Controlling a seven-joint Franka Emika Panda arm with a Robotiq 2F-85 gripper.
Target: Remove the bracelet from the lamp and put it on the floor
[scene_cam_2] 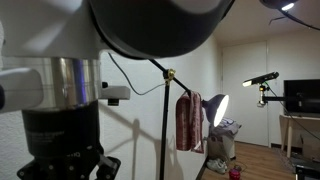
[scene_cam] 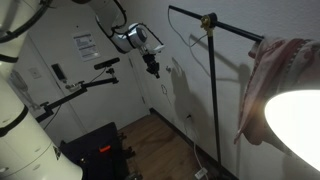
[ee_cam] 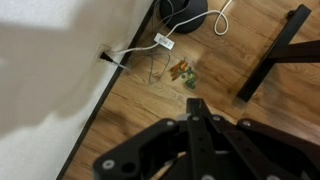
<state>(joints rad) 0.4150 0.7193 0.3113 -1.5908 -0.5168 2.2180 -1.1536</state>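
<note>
The lamp shows in both exterior views as a thin black pole (scene_cam: 213, 100) (scene_cam_2: 165, 135) with a brass joint (scene_cam: 208, 20) and a glowing white shade (scene_cam: 295, 125) (scene_cam_2: 217, 107). My gripper (scene_cam: 152, 68) hangs in the air well to the side of the pole, near the white wall. In the wrist view the gripper (ee_cam: 197, 103) is shut high above the wooden floor (ee_cam: 215, 80), with nothing visible between its fingers. A faint thin stringy loop (ee_cam: 152, 66) shows over the planks by the wall; it may be the bracelet, and whether it hangs or lies there is unclear.
A pinkish cloth (scene_cam: 272, 70) (scene_cam_2: 188, 120) drapes from the lamp's cross arm. A black bar foot (scene_cam: 85, 85) and the beam joined to it are close by. A white cord (ee_cam: 140, 47) and the round lamp base (ee_cam: 185, 10) are on the floor; a small green-orange item (ee_cam: 182, 73) hangs below my gripper.
</note>
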